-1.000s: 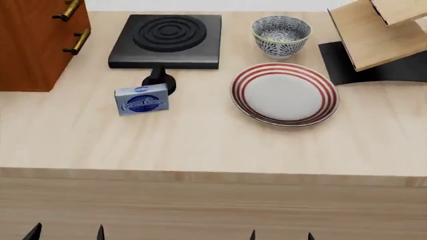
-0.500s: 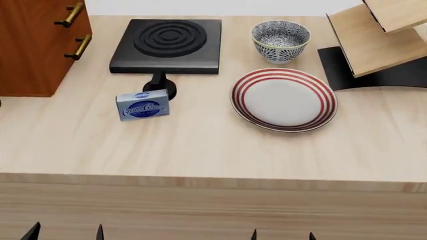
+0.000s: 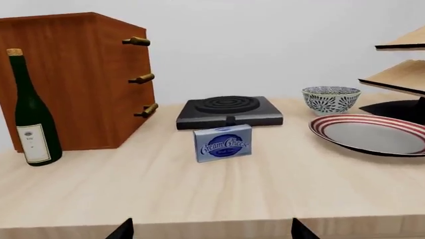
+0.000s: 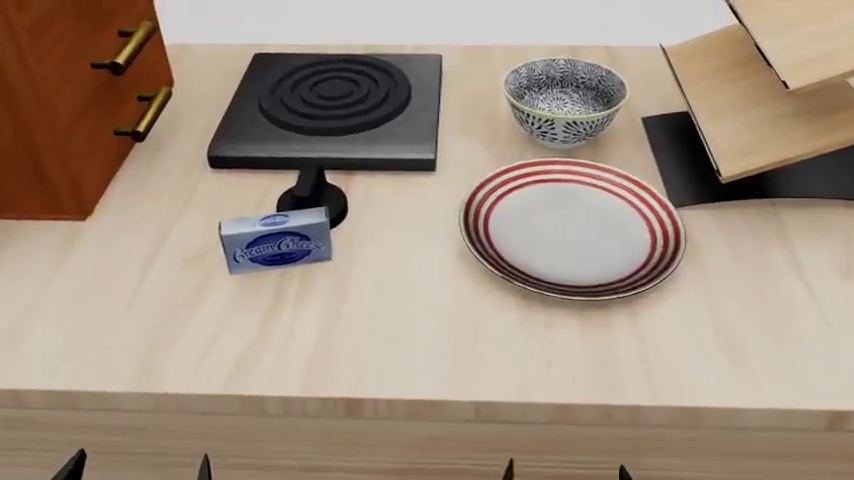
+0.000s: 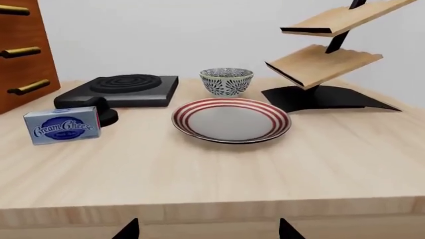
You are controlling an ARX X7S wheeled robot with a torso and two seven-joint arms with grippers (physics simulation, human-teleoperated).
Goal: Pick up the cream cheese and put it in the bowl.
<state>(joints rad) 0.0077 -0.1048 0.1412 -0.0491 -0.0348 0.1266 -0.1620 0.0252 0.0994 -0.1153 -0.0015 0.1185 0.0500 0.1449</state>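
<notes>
Pale wood table (image 4: 400, 320): light-grained top carrying everything; front edge runs across the low part of the head view.
Cream cheese: small flat silver-grey box (image 4: 276, 241) (image 3: 223, 142) (image 5: 62, 125) standing on a long edge, on the left half of the table. Blue oval logo on its broad face reads "Cream Cheese" in white script; smaller print beneath is too fine to read. A small blue oval sits at its top edge.
Black knob (image 4: 315, 198): round-footed black piece just behind the box, between it and the hob; I cannot tell if they touch.
Hob: square black slab with raised concentric rings (image 4: 331, 97), at the back left.
Bowl: small deep round bowl, black-and-white floral pattern, thin yellow-green rim (image 4: 565, 98) (image 3: 331, 99) (image 5: 226, 80), upright at the back, right of the hob, well apart from the cream cheese.
Plate: wide white plate with red rings (image 4: 571, 227) (image 5: 231, 119), in front of the bowl and near it.
Cabinet: red-brown wooden drawer unit with brass handles (image 4: 60, 95), far left.
Bottle: dark green wine bottle, cork-coloured top, pale label (image 3: 31, 114), unreadable, standing beside the cabinet.
Rack: tilted pale wood shelves on a black base (image 5: 324, 64), far right.
Left tool (image 3: 207, 230): only two dark tips show, spread wide, nothing between them, short of the table edge.
Right tool (image 5: 207, 230): same, tips wide apart and holding nothing.
</notes>
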